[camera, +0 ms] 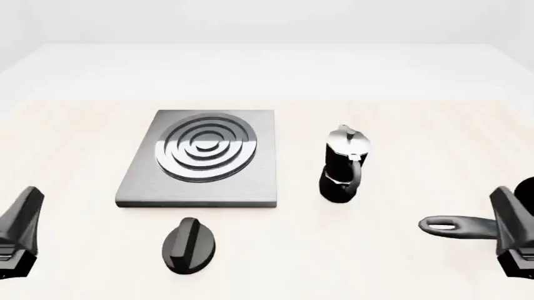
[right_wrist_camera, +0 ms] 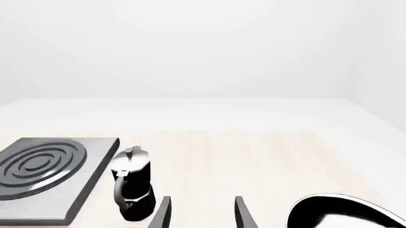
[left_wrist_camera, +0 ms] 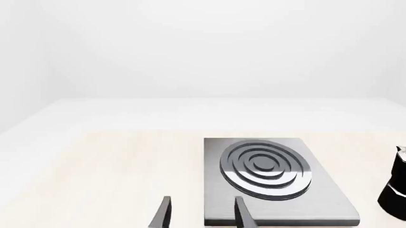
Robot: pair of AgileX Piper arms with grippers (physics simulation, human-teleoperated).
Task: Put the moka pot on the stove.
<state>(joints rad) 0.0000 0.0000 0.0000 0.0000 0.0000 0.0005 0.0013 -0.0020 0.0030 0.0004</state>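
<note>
Black moka pot (camera: 342,166) stands upright on the table, just right of the grey stove (camera: 202,160). Left gripper (left_wrist_camera: 201,213) and right gripper (right_wrist_camera: 201,213), both spread and empty, hang back. Step in hand: approach; next, the right gripper must reach the pot.

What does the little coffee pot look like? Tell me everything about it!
The moka pot is small, black and faceted, with a narrow waist. Its lid, with a little knob on top, looks like shiny silver metal. A curved black handle loops down the side nearest the arms. It stands upright on the pale table, just right of the stove, not touching it. Nothing holds it, and the lid is closed. In the left wrist view only its edge shows.
</note>
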